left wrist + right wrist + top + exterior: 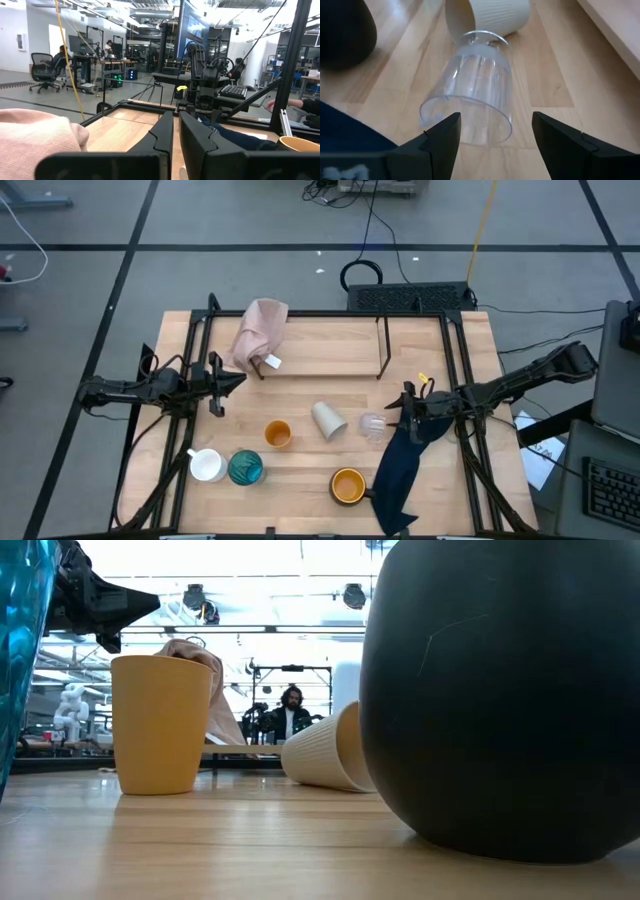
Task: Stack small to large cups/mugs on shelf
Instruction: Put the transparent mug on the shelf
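- The clear cup (467, 95) lies on its side on the tabletop (320, 340), its closed end pointing toward the beige ribbed cup (487, 17), which is also tipped over. A round cup lying like this can roll away from one finger, so a closing pinch that lands off-centre would likely squirt it out or knock it into the beige cup.
- The right tool (492, 132) has its fingers spread, with the clear cup's open rim sitting just between and ahead of the tips; nothing is pinched yet.
- The navy cloth (400, 470) lies under and beside the right tool, on the near side of the clear cup. It could snag a finger or be dragged along.
- The left tool (172, 132) has its fingers pressed together and holds nothing. It waits well apart from the clear cup, near the pink cloth (260, 332).
- The pink cloth is draped over one end of the black rod shelf (320, 370), which may crowd the placing spot.
- Beyond the beige cup from the clear cup stands the small orange cup (277, 434); the teal glass (245, 468) and white mug (207, 466) stand farther off, and the orange-yellow mug (347, 485) is nearer the tabletop's front edge.
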{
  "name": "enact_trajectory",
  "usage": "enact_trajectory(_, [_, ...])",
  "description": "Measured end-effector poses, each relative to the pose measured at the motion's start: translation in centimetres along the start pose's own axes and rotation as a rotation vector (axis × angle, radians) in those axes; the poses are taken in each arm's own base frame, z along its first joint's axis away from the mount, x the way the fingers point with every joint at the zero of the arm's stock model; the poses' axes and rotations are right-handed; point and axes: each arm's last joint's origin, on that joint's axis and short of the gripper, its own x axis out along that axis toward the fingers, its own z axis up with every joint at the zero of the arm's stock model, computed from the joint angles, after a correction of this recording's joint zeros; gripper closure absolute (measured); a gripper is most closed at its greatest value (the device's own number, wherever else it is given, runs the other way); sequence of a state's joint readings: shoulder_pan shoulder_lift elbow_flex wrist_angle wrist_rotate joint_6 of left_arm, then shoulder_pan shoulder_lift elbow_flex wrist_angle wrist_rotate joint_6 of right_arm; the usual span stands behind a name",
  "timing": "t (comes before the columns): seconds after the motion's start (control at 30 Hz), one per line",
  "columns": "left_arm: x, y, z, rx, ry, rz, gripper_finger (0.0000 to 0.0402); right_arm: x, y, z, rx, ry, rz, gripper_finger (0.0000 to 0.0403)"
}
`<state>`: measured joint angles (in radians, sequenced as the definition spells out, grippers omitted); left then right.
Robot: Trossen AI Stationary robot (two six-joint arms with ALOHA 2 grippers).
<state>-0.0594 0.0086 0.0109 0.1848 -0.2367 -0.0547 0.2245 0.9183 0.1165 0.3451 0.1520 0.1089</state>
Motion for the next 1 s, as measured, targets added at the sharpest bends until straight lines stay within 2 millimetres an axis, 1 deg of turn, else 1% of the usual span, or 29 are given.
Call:
enact_trajectory(0.33, [0.0,0.0,0.0,-0.001,0.000,0.000,0.0369,1.1,0.2,0.2,0.006,-0.039,0.005,0.0167])
enact_trajectory(0.47, [0.0,0.0,0.0,-0.001,0.000,0.000,0.0369,1.4,0.2,0.0,0.006,-0.028,0.004,0.0167])
enact_trajectory(0.6, [0.0,0.0,0.0,-0.002,0.000,0.000,0.0369,1.7,0.3,0.2,0.012,-0.060,0.007,0.0167])
enact_trajectory(0.7, [0.0,0.0,0.0,-0.002,0.000,-0.001,0.0369,1.9,0.3,0.4,0.014,-0.082,0.010,0.0167])
enact_trajectory(1.0, [0.0,0.0,0.0,-0.002,0.000,0.000,0.0369,2.1,0.3,0.1,0.020,-0.066,0.008,0.0167])
